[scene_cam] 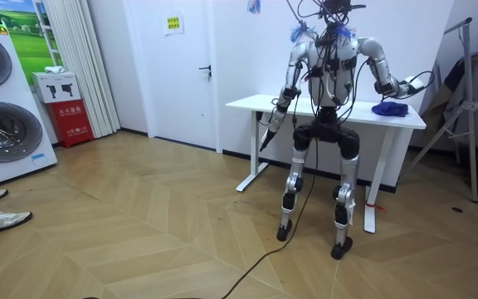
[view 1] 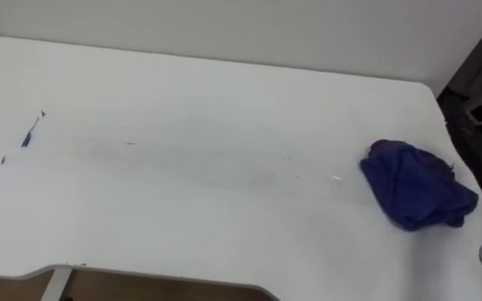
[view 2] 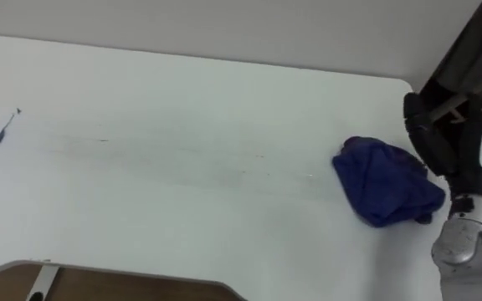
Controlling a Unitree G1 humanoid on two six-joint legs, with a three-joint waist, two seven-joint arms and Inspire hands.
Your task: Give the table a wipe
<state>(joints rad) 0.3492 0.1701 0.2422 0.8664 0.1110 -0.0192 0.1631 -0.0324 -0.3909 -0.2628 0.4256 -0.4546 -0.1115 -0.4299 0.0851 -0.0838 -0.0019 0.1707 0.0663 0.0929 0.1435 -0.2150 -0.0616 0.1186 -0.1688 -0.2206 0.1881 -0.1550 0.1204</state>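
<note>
Blue cloth point(view 1: 417, 194), soft and crumpled into a loose heap, lies on the white table point(view 1: 207, 201) near its right end; in the room view it shows as a blue lump by the robot's raised right arm. It looks light and limp, with folds that will collapse under any press, so it should bunch up and drag easily over the smooth top; a flat press from above on the middle of the heap, or a gather of the raised folds at its crest, looks like the surest hold, since the thin edges lying flat on the table offer little to catch. Small dark blue marks point(view 1: 29, 134) sit far off toward the table's left end, well apart from the cloth, with faint grey streaks across the middle of the top between them. Right hand point(view 2: 467, 251) comes in at the lower right, just beside the cloth and off the table's right edge; its fingers are wide open, and nothing shows it touching the cloth. Left hand point(scene_cam: 270, 130) hangs low by the table's front edge in the room view, fingers pointing down and looking straight, holding nothing. Robot stands upright at the table's front, facing it
</note>
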